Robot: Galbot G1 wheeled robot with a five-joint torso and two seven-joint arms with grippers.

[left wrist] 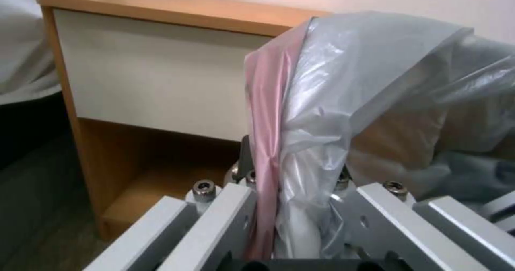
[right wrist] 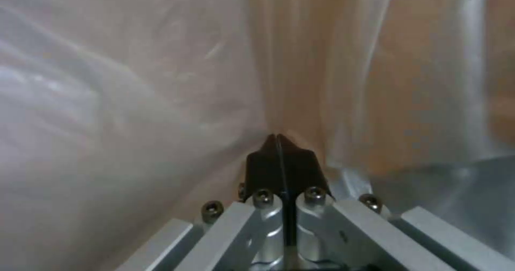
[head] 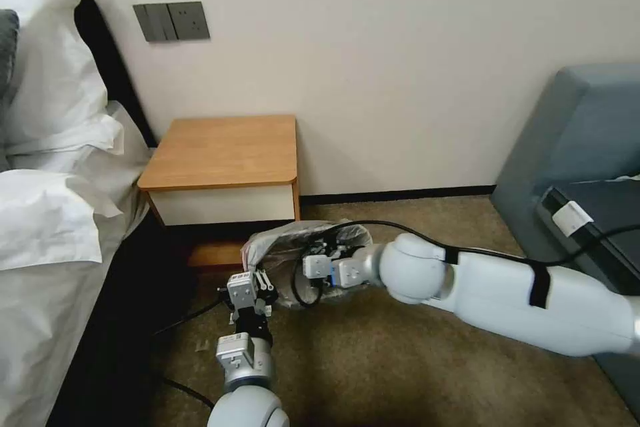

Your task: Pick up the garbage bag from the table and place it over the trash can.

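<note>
Head view shows the thin crinkled translucent grey plastic garbage bag (head: 303,240) on the carpeted floor (head: 413,373) just in front of the small square nightstand, whose orange-brown wooden tabletop (head: 227,150) lies bare above a white drawer front; the bag is spread open between the two arms, and the film hides whatever stands beneath it, so the trash can cannot be made out; the left hand (head: 265,280) reaches forward from the lower edge to the bag's near left edge, while the right hand (head: 308,265) comes in from the right on its long white arm, its tip inside the bag's mouth; a black cable (head: 353,225) arches over the film. Left wrist view has the left hand (left wrist: 292,206) clamped on a gathered fold of the bag (left wrist: 365,74), where a pinkish-red strip runs along the grey edge, with the nightstand's drawer front and lower wooden shelf behind. Right wrist view has the right hand (right wrist: 276,142) with its black fingertips (right wrist: 294,164) pressed together, film (right wrist: 134,82) surrounding them on every side; whether a layer is pinched between them I cannot tell. White pillows (head: 47,147) lie on the bed at the left.
</note>
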